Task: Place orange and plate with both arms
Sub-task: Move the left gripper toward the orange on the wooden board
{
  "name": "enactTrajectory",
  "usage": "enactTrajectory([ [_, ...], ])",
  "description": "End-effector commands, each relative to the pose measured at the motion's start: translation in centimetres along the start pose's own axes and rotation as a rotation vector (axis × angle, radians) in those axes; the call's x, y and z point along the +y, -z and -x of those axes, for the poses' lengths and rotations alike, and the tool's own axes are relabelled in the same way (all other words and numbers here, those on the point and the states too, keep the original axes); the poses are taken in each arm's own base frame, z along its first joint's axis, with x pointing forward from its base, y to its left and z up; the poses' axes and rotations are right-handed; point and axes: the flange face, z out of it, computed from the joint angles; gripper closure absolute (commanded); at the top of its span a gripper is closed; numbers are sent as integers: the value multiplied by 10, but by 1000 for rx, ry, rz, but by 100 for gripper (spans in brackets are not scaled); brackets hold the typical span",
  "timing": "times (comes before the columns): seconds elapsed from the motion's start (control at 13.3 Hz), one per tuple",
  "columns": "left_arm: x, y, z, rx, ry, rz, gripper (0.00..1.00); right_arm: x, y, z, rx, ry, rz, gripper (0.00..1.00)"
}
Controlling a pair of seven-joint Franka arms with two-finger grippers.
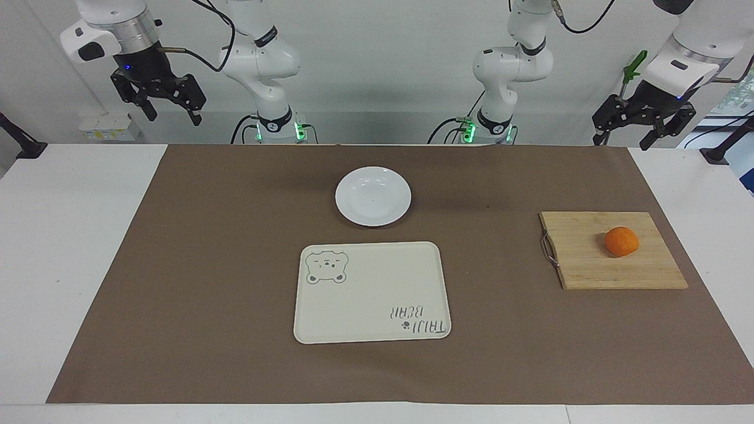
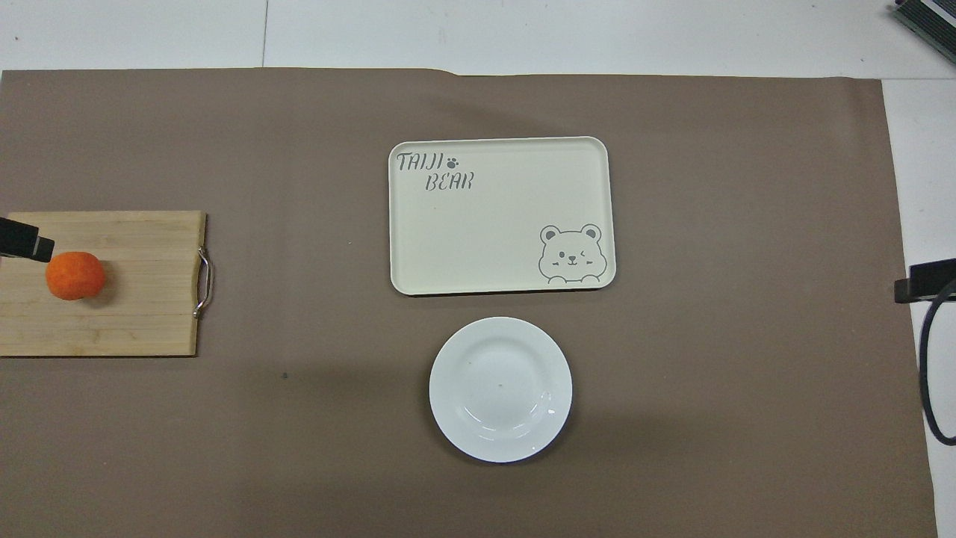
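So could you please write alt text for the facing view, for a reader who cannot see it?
Two robot arms hang raised, tools open: the left tool toward its own end of the table, the right tool toward its end. An orange lies on a wooden board; a white plate sits nearer the robots than a cream bear tray.

A robotics lab: two arms (image 1: pixel 259 53) bolted at a paper-covered table (image 1: pixel 76 235), bare white wall.
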Motion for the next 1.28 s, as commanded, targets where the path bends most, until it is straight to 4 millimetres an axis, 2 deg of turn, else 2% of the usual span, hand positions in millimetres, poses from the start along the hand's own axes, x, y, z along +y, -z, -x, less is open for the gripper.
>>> enactTrajectory([
  [0.0, -9, 1, 5, 15, 14, 10, 0, 3, 0, 3, 15, 18, 7, 0],
  [0.15, -20, -3, 1, 21, 27, 8, 0, 4, 0, 3, 16, 17, 6, 0],
  [0.3, -38, -15, -15, 66, 30, -1, 0, 3, 0, 3, 15, 18, 7, 0],
  [0.53, -77, -52, -36, 71, 6, -5, 0, 3, 0, 3, 16, 18, 7, 0],
  [0.83, -128, -90, -50, 108, -46, -26, 0, 3, 0, 3, 16, 18, 7, 0],
  [0.98, -148, -122, -52, 96, -47, -25, 0, 3, 0, 3, 16, 18, 7, 0],
  [1.2, -159, -197, -55, 96, -97, -33, 0, 3, 0, 3, 15, 18, 7, 0],
])
